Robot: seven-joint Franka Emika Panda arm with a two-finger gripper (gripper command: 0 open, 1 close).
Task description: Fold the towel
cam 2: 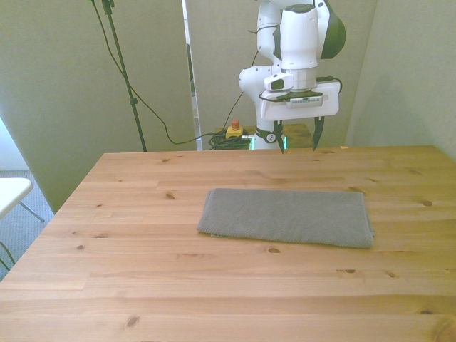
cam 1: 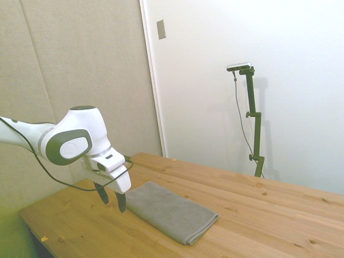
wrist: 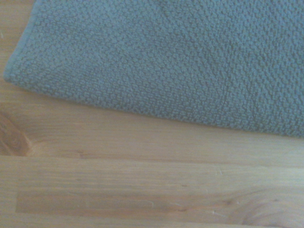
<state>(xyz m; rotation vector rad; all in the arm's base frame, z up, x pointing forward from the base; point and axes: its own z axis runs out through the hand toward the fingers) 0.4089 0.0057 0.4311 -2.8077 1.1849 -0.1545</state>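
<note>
One grey towel (cam 2: pixel 287 217) lies flat and folded on my wooden table (cam 2: pixel 142 285). I see the gripper (cam 2: pixel 296 142) hanging at its twelve o'clock in the front view, jaws spread and empty, clear of the cloth and above the boards.

I see a wooden table (cam 2: pixel 142 285), knotty and pale. Behind it, a red-and-yellow button (cam 2: pixel 234 129) sits among cables (cam 2: pixel 221 140) on a wooden stand.
</note>
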